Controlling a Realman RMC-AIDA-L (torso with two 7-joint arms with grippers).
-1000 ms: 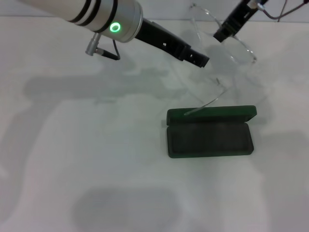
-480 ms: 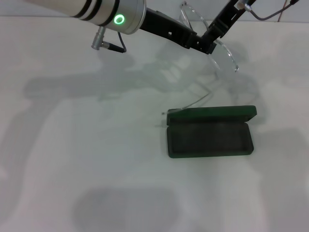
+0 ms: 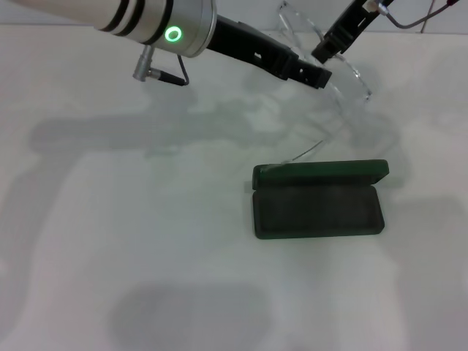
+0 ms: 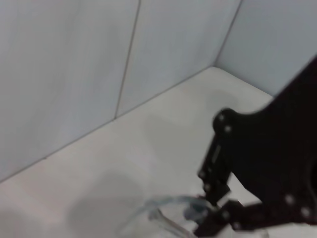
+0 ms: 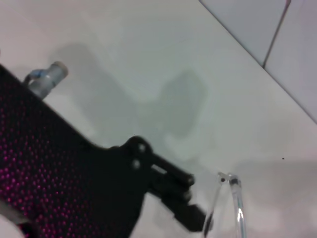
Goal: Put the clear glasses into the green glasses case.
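The clear glasses [image 3: 351, 73] hang in the air at the back right, and my right gripper [image 3: 322, 54] is shut on their frame from above. One thin clear arm trails down to the lid [image 3: 322, 173] of the green glasses case [image 3: 318, 212], which lies open and empty on the table. My left gripper [image 3: 319, 76] reaches in from the left, its tip right beside the glasses just under the right gripper. The left wrist view shows the right gripper's black fingers [image 4: 218, 163] with the glasses [image 4: 163, 218] at their tip. The right wrist view shows a glasses arm [image 5: 237, 208] beside the left gripper's finger [image 5: 183, 208].
The white table [image 3: 146, 241] carries only the case. A pale tiled wall [image 4: 99, 59] stands behind the table's back edge. The left arm, with its green light [image 3: 173, 34], stretches across the back of the table.
My left gripper has stayed up near the glasses. The glasses swung left half a second ago and are now back to the right.
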